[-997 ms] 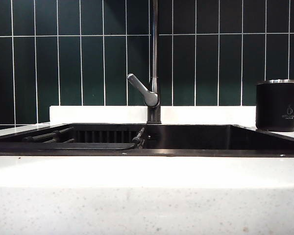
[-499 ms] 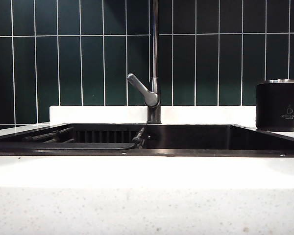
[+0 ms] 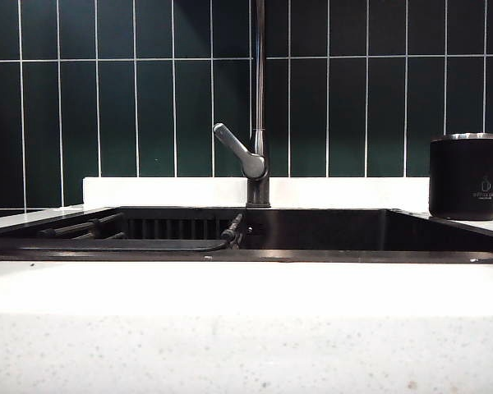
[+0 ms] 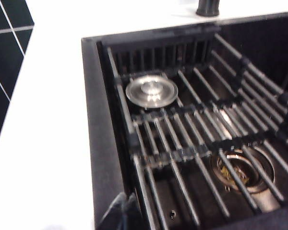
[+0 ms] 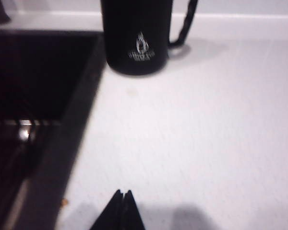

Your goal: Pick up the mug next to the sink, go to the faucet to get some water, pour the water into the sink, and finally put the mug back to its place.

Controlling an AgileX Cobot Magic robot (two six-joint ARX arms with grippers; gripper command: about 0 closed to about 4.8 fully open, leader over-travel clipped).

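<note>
The black mug (image 3: 466, 176) with a steel rim stands upright on the white counter to the right of the sink (image 3: 329, 228). The faucet (image 3: 259, 107) rises behind the sink's middle, its grey lever (image 3: 238, 151) angled up to the left. No water shows. Neither gripper appears in the exterior view. My right gripper (image 5: 122, 194) is shut and empty over the white counter, well short of the mug (image 5: 137, 38) and its handle (image 5: 185, 26). My left gripper (image 4: 126, 197) is shut and empty above the sink's black rim (image 4: 98, 124).
A black bar rack (image 4: 206, 139) lies across the sink's left part, with a steel stopper (image 4: 151, 90) resting on it and a drain (image 4: 242, 167) below. Dark green tiles (image 3: 131, 98) line the back wall. White speckled counter (image 3: 246, 328) runs along the front.
Nothing has visibly moved in the exterior view; mug and faucet stay put.
</note>
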